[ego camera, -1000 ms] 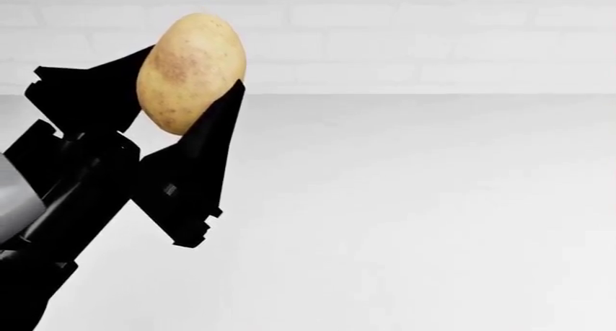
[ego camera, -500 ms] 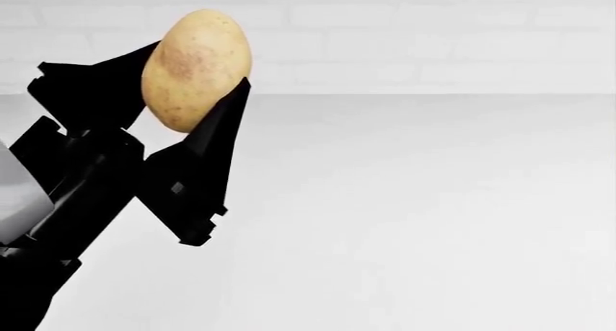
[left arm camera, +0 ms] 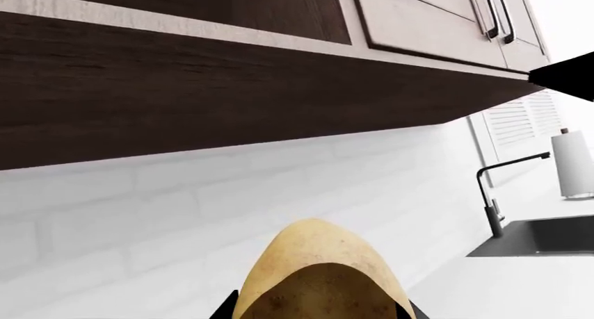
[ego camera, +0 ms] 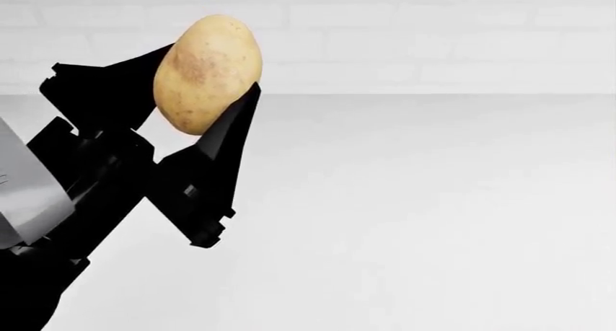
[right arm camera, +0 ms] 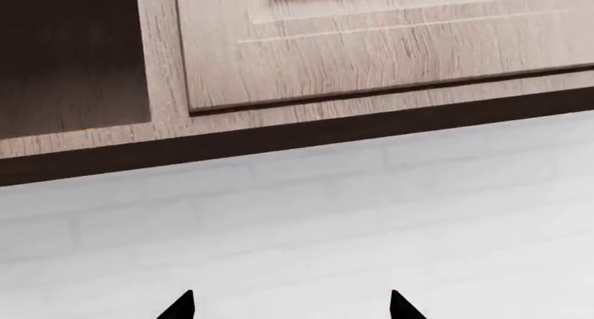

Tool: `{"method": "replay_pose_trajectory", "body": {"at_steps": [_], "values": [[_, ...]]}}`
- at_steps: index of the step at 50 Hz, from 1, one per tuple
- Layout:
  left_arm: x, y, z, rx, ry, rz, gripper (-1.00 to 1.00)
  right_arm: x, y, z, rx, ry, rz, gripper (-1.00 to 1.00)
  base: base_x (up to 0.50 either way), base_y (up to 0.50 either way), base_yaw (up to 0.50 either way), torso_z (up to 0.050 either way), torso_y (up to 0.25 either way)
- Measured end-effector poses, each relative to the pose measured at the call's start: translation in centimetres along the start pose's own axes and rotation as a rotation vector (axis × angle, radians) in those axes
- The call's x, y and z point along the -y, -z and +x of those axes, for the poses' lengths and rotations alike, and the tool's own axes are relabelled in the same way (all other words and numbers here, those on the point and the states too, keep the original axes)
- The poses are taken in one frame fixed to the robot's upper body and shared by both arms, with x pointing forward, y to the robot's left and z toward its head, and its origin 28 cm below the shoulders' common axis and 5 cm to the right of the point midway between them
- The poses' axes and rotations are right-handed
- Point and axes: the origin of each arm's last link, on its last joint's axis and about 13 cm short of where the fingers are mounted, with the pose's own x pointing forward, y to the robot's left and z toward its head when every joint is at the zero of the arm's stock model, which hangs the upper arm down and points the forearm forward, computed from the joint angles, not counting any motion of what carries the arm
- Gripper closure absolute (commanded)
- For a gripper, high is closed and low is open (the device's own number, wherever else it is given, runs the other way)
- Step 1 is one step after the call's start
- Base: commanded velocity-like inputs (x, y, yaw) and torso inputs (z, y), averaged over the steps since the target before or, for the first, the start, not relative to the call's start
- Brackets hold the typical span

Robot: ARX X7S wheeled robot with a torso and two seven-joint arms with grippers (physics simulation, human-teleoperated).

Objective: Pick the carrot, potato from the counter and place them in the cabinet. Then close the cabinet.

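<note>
The tan speckled potato is held off the white counter, with my left gripper shut on it, one black finger on each side. In the left wrist view the potato fills the gap between the jaws, below the dark underside of the cabinet. My right gripper is open and holds nothing; its tips point at the tiled wall under the cabinet. The cabinet has a shut door and an open dark compartment. The carrot is not clearly in view; an orange speck on the compartment's lip is too small to identify.
A black faucet and a dark sink lie further along the counter, with a white paper roll beyond. More cabinet doors with bar handles hang above. A white brick wall backs the counter.
My left gripper has shifted slightly to the right with the potato still in it. The grip has not changed.
</note>
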Motion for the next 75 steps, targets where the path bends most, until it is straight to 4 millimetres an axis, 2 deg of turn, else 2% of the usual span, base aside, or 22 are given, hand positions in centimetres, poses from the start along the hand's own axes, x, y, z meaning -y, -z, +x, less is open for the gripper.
{"method": "replay_pose_trajectory", "body": {"at_steps": [21,36,41,57,66,75], "values": [[0.1,-1.1,0.6,0.034,-0.001,0.016,1.0,0.3,3.7,-2.6,-0.049,-0.022,0.066,-1.0,0.0,0.0,0.0,0.0,0.0],[0.2,-2.0,1.2,0.059,-0.012,0.027,1.0,0.5,6.2,-4.1,0.028,-0.012,-0.024,-1.0,0.0,0.0,0.0,0.0,0.001],[0.2,-3.5,1.7,0.093,-0.023,0.038,1.0,0.6,6.7,-4.3,0.041,-0.008,-0.042,-1.0,0.0,0.0,0.0,0.0,0.0],[0.4,-10.3,4.7,0.203,-0.031,0.133,1.0,0.9,7.7,-4.5,0.05,-0.012,-0.055,-1.0,0.0,0.0,0.0,0.0,0.0],[0.0,-12.9,6.6,0.193,-0.034,0.175,1.0,1.0,7.7,-4.4,0.049,-0.02,-0.068,-1.0,0.0,0.0,0.0,0.0,0.0],[-0.9,-14.6,8.6,0.179,-0.05,0.199,1.0,1.0,7.8,-4.2,0.048,-0.03,-0.072,-1.0,0.0,0.0,0.0,0.0,0.0]]}}
